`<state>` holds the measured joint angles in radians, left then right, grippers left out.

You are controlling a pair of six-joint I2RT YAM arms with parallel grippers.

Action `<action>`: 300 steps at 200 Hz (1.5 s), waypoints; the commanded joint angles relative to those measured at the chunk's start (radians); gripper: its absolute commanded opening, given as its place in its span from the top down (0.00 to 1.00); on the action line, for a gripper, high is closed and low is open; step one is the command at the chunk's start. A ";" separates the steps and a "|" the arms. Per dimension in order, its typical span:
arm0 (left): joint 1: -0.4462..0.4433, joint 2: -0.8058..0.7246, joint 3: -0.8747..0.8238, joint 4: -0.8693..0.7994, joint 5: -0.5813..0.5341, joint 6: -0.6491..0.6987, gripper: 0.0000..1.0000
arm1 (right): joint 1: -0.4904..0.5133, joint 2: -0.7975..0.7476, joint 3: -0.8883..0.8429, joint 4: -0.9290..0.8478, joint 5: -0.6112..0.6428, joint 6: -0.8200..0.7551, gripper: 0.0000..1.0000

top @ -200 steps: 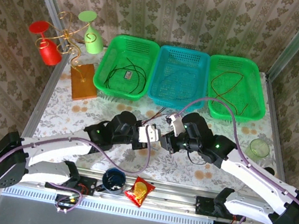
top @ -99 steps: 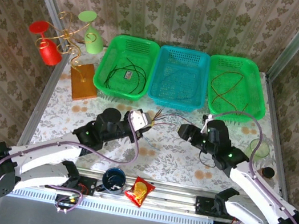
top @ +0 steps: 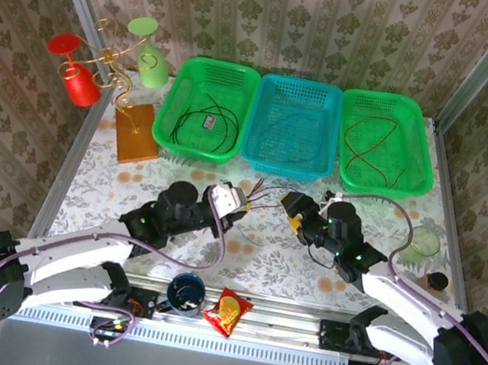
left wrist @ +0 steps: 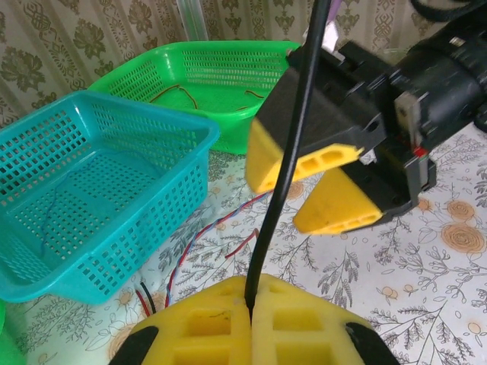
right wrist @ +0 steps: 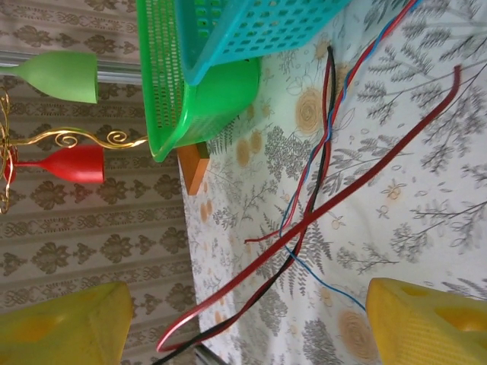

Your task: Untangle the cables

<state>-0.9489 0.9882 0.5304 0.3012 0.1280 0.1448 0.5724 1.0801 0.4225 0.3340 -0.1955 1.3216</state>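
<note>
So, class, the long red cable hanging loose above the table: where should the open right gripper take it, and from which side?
Probably grip the red cable on its bare straight stretch near its free end, clear of where it crosses the black cable. It hangs above the table, so the right gripper should come in sideways, fingers either side.

Some of the cables point(left wrist: 278, 190) lie on the bench point(top: 129, 191) before the middle basket point(top: 301, 83) (between left pincer point(top: 237, 202) and right pincer point(top: 294, 207)).

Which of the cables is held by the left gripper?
The black cable: it runs up from the shut left gripper, and a red one is raised off the table too.
</note>
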 commanded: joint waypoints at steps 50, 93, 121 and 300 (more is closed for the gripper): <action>-0.024 -0.007 -0.006 0.035 -0.027 -0.029 1.00 | 0.082 0.258 0.131 0.306 -0.062 0.096 0.58; -0.024 -0.064 0.028 -0.030 -0.089 -0.035 1.00 | 0.091 0.174 0.104 0.237 -0.003 0.070 1.00; -0.023 -0.101 0.070 -0.057 -0.154 -0.010 1.00 | 0.092 0.018 0.157 -0.010 0.078 -0.063 1.00; -0.026 -0.215 0.216 -0.029 -0.615 0.270 1.00 | 0.006 -0.477 0.308 -0.599 0.594 -0.430 1.00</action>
<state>-0.9684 0.7967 0.7139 0.2314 -0.3447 0.3218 0.5865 0.6426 0.6720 -0.1452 0.2207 0.9733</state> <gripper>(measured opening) 0.043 0.065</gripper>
